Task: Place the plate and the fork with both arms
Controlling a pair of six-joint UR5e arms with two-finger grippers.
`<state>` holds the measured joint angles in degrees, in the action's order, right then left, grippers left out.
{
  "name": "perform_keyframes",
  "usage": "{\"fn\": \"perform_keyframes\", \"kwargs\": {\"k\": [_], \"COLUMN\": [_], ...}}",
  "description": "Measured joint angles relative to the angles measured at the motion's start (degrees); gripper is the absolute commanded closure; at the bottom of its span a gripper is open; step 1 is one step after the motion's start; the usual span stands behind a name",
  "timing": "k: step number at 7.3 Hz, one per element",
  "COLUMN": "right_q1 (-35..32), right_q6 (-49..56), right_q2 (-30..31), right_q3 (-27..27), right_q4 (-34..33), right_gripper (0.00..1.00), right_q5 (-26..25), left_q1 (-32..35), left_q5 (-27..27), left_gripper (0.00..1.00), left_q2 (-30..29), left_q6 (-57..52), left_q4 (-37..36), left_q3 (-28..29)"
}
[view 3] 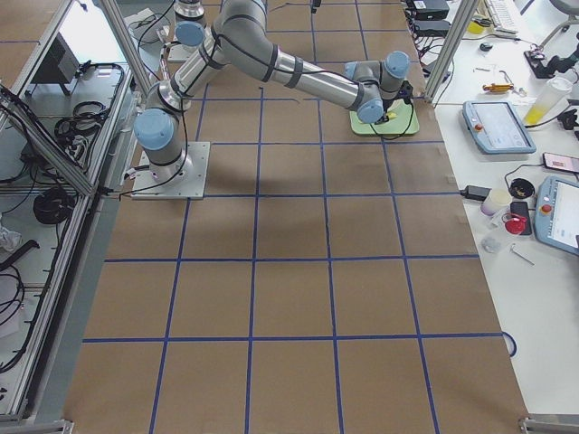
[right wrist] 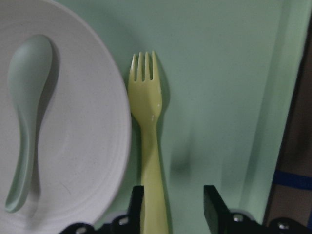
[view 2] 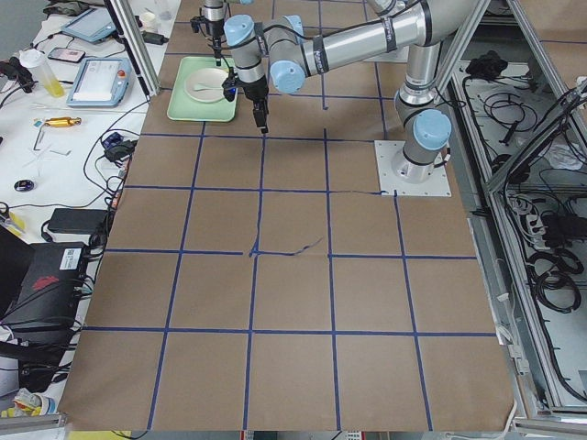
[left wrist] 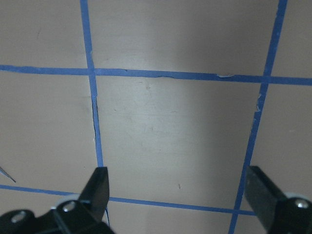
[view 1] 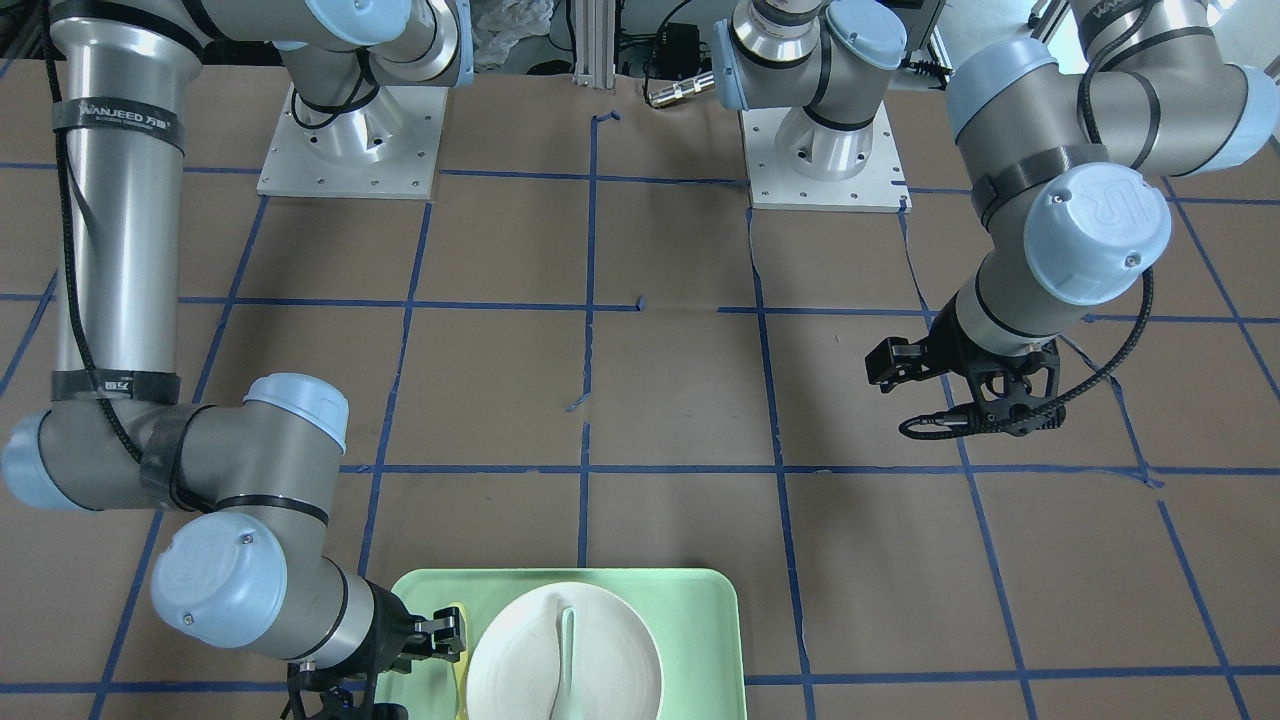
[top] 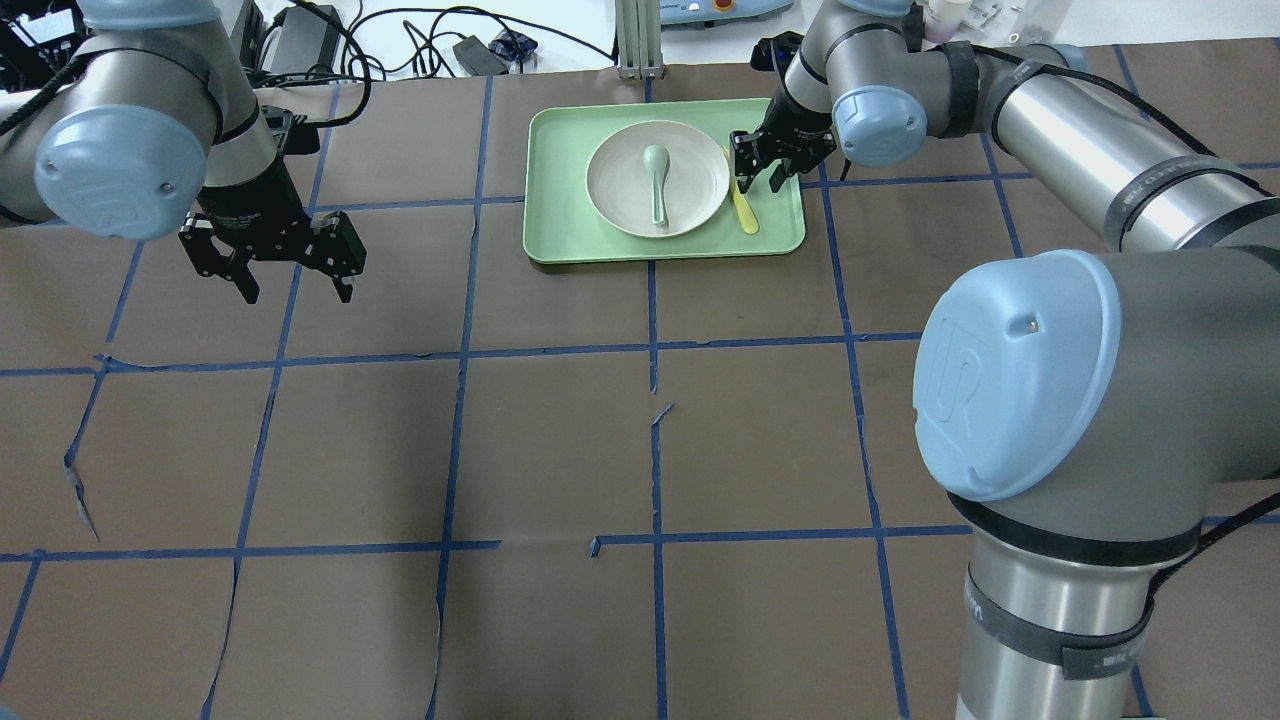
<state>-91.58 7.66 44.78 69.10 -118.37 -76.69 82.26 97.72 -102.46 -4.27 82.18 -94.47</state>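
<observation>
Simply a slim pale-yellow fork (right wrist: 147,141), short-tined.

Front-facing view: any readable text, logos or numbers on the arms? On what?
"WANJEED": on the black strap around the long tube of the silver-grey jointed right arm; the characters after it are too blurred to read.
"UR": raised logo on the round light-blue joint cap of the silver-grey left arm, turned sideways.
Unreadable: small white print on the lower black strap of the right arm.
No numbers legible.
</observation>
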Motion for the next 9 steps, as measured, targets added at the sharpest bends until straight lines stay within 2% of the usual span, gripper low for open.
{"fn": "perform_keyframes", "kwargs": {"k": [3, 6, 9], "right_q1": [0.00, 0.19, 1.30], "right_q6": [-0.54, 1.55, 2.65], "right_q2": [9.45, 23.02, 30.51], "right_q3": [4.48, 9.62, 9.76], "right_q4": [6.27, 19.95, 27.60], "right_gripper": [0.00, 0.00, 0.00], "right_q5": [-5.62, -13.65, -15.44], "left_q1": [0.31, 0.12, 0.22], "left_q5": [-0.11, -0.11, -0.33], "left_gripper": [0.00, 0.00, 0.00], "left_q2": [0.55, 2.67, 4.46], "left_q6": [0.08, 0.01, -0.04], "left_q4": [0.00, 0.17, 1.59], "left_q3": [0.29, 2.18, 3.94]}}
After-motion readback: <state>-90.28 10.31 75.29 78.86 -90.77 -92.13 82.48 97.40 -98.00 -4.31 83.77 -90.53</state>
